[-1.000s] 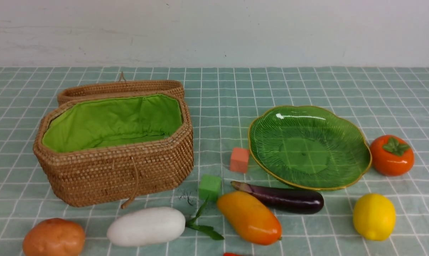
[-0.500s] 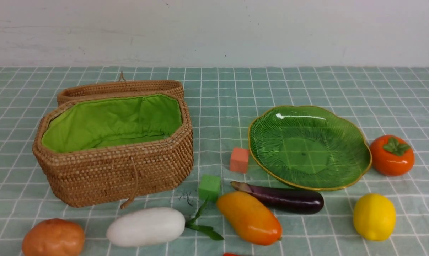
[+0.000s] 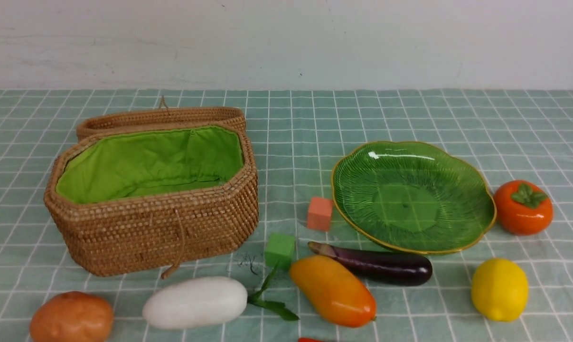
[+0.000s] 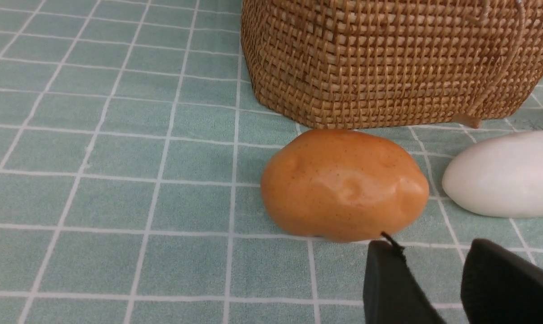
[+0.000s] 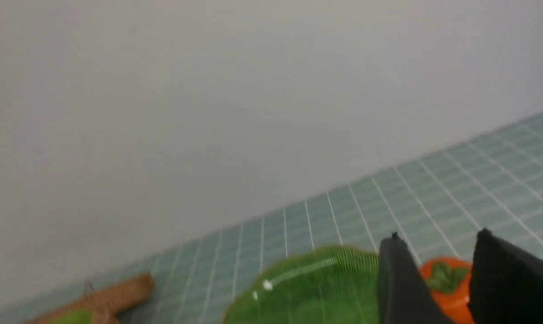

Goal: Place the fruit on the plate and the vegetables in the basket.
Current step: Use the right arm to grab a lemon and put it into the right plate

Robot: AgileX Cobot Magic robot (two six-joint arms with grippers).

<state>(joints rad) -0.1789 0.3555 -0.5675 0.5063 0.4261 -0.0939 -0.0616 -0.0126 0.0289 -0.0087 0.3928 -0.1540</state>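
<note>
The left gripper is hovering partly open and empty near the potato, beside the basket. The right gripper, also parted and empty, is facing the plate and, seemingly, the blurred persimmon.

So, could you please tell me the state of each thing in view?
basket: open, nothing seen inside.
plate: empty.
left gripper: open, holding nothing.
right gripper: open, holding nothing.
mango: lying on cloth.
lemon: on cloth.
persimmon: upright on cloth.
eggplant: lying on cloth.
radish: lying on cloth.
potato: on cloth.
</note>
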